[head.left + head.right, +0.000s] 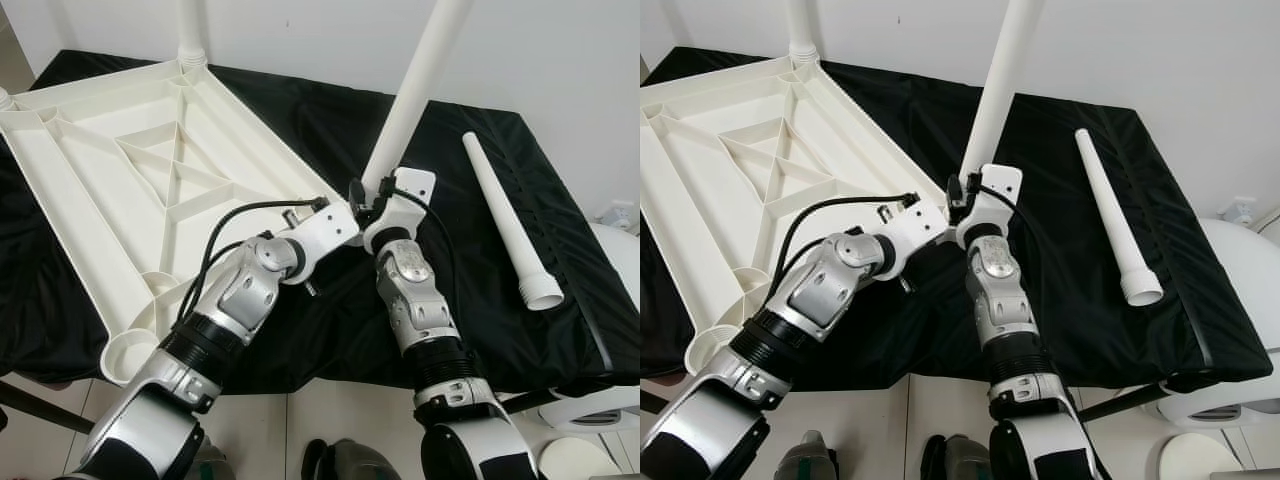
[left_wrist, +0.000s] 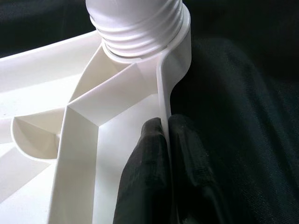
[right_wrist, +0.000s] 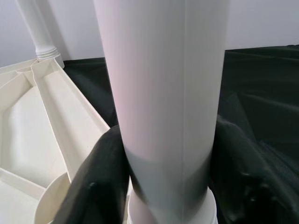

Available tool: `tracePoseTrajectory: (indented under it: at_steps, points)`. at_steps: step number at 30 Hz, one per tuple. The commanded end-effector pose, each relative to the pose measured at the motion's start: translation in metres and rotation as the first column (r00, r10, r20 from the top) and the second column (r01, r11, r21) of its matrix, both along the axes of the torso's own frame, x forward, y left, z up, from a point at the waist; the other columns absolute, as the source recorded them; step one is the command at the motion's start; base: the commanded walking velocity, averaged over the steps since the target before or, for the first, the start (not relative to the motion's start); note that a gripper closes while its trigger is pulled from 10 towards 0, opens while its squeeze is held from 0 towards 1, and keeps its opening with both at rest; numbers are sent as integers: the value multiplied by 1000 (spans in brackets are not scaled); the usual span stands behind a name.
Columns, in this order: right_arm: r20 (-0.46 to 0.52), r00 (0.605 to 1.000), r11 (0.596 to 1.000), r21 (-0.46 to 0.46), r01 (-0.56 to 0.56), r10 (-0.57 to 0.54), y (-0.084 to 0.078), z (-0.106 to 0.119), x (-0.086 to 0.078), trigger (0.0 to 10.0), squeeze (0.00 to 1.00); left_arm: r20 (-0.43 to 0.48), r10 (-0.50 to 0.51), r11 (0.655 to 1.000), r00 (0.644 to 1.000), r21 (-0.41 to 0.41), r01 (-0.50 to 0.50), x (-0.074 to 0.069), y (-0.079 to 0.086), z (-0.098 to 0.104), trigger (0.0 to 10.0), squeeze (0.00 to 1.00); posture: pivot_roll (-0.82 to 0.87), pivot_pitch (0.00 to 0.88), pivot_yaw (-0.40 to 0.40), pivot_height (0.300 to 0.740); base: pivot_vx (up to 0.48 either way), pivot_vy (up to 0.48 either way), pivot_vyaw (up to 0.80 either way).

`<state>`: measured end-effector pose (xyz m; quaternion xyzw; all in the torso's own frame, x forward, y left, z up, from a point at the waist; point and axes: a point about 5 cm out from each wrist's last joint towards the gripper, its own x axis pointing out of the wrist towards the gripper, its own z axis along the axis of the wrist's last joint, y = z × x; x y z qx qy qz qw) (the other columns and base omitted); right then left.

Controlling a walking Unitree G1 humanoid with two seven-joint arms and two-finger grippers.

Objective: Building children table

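Note:
The white table top (image 1: 120, 170) lies upside down on a black cloth. One white leg (image 1: 190, 30) stands in its far corner. My right gripper (image 3: 168, 158) is shut on a second leg (image 1: 415, 90), which stands tilted at the top's right corner, black fingers (image 3: 100, 177) on both sides of the tube. That leg's threaded end (image 2: 138, 23) sits in the corner socket. My left gripper (image 2: 166, 135) is shut on the table top's thin rim (image 2: 163, 93) just below that socket. A third leg (image 1: 505, 215) lies loose on the cloth to the right.
An empty round socket (image 1: 130, 352) shows at the table top's near corner. The black cloth (image 1: 480, 300) ends at the front edge, above tiled floor. A white rounded object (image 1: 615, 260) stands close on the right. A white wall runs behind.

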<state>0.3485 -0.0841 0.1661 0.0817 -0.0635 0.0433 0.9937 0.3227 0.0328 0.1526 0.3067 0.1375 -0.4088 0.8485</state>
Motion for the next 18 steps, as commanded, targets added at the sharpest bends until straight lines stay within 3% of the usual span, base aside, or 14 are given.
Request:
tracePoseTrajectory:
  at_steps: [1, 16, 17, 18]
  points:
    - [27, 999, 998, 62, 19, -21, 7, 10, -2, 10000, 1000, 2, -96, 995, 995, 2, 96, -9, -18, -1, 10000, 0, 81, 32, -116, 740, 0, 0, 0]
    - [26, 1000, 1000, 17, 8, -8, -25, 1, 1, 10000, 1000, 5, -90, 996, 996, -1, 90, -8, -19, 0, 10000, 0, 75, 32, -125, 740, 0, 0, 0]
    - [31, 999, 1000, 5, -23, 23, -30, 0, 1, 10000, 792, 5, -90, 996, 996, -3, 90, -8, -19, 0, 10000, 0, 75, 31, -126, 740, 0, 0, 0]
    - [31, 999, 1000, 5, -23, 23, -30, 0, 1, 10000, 792, 5, -90, 996, 996, -3, 90, -8, -19, 0, 10000, 0, 75, 31, -126, 740, 0, 0, 0]
